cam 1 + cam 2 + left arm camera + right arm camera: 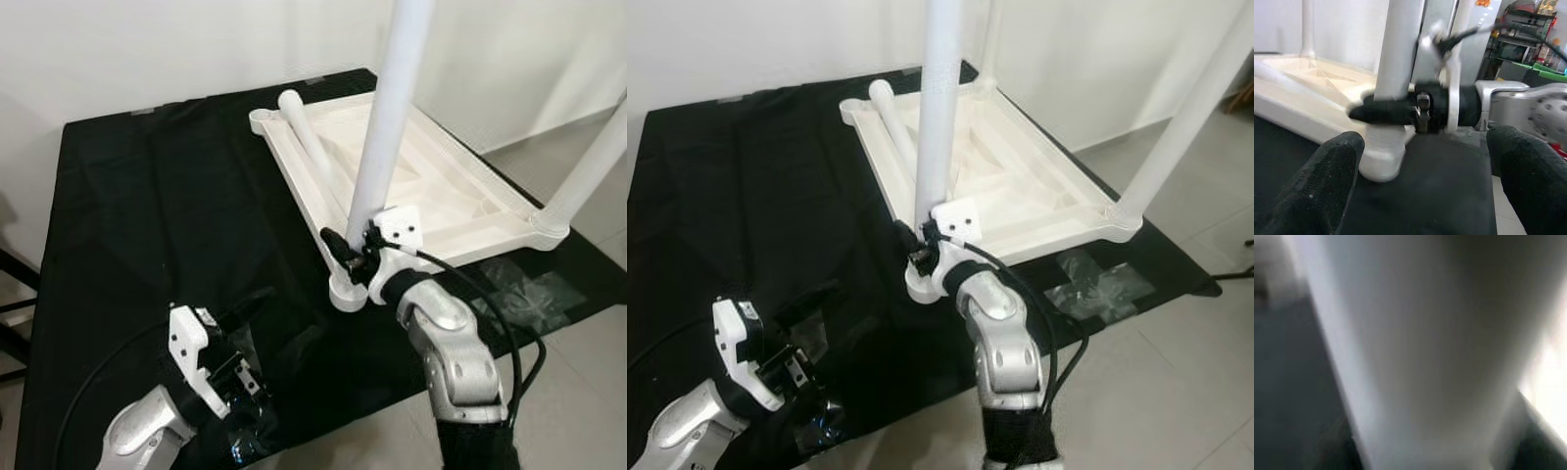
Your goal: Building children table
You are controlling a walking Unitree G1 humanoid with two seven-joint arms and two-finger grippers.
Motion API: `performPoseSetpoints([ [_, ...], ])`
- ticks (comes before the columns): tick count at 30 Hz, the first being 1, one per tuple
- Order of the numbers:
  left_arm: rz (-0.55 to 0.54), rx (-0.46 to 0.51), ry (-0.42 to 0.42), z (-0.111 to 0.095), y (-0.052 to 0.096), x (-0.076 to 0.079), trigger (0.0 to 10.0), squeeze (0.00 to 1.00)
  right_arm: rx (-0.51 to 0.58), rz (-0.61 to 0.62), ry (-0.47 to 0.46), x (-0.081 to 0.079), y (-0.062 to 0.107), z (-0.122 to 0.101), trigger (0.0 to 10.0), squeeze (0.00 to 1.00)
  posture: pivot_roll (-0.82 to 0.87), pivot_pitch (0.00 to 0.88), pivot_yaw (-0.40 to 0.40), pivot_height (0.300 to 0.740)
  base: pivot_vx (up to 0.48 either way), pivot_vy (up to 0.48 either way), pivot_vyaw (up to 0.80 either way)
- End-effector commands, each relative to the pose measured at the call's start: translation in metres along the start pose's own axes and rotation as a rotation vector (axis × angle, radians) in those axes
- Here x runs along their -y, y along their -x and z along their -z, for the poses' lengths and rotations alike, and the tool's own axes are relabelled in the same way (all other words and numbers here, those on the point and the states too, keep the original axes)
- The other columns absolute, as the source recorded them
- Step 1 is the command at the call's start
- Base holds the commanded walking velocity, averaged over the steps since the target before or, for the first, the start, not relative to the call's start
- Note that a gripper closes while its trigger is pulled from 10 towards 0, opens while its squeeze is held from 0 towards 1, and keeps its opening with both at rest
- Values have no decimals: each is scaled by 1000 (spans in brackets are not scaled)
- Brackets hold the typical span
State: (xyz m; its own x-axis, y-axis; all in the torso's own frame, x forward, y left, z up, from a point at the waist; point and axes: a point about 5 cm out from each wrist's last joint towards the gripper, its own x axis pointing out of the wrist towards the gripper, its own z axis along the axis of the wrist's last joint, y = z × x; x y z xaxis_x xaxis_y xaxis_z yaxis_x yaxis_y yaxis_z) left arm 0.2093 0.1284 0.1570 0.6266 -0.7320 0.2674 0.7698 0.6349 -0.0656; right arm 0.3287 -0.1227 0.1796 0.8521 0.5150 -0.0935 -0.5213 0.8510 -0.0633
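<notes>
Gripping the near table leg [392, 117] low down, right above its corner socket [348, 292], the right gripper [351, 251] has its black fingers clenched around the white tube. That leg stands upright out of the upside-down tabletop [441, 196], which lies flat on a black cloth [147, 196] covering a work table. From the right wrist the leg is just a blurry pale cylinder [1425, 333] pressed right up close.

The left gripper [240, 328] sits low over the cloth, near the same corner but apart from it, fingers [1322, 181] spread wide with nothing between them; they look rubbery and grainy.

Everything table-related is smooth white plastic: round tubular legs, a rectangular top with moulded ribs and recessed panels underneath, rounded sockets at the corners. Another leg [593, 162] is already standing in the right-hand corner, and a loose leg [309, 142] lies slanted across the underside. Some crinkled clear plastic wrap [519, 284] is on the cloth beside the tabletop's edge.
</notes>
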Motion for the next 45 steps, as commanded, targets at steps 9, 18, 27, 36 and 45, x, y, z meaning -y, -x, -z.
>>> performPoseSetpoints([
  [9, -36, -5, -16, 9, 2, -3, 10000, 0, 59, -585, 84, 16, 9, -36, 10000, 0, 13, 172, -25, 740, 0, 0, 0],
  [18, -68, -4, -43, 13, -1, -4, 10000, 0, -46, -739, 106, 28, -2, -27, 10000, 0, 40, 159, -46, 740, 0, 0, 0],
  [27, -91, -1, -60, 16, -4, -4, 10000, 0, -38, -769, 89, 36, -13, -32, 0, 0, 31, 166, -55, 740, 0, 0, 0],
  [36, -97, 3, -56, 17, -3, -5, 10000, 0, -11, -576, 108, 40, -2, -17, 0, 0, -4, 180, -45, 740, 0, 0, 0],
  [45, -98, -3, -61, 16, -2, -13, 10000, 0, -87, 179, -126, -23, 15, 49, 0, 0, -49, 191, -7, 740, 0, 0, 0],
])
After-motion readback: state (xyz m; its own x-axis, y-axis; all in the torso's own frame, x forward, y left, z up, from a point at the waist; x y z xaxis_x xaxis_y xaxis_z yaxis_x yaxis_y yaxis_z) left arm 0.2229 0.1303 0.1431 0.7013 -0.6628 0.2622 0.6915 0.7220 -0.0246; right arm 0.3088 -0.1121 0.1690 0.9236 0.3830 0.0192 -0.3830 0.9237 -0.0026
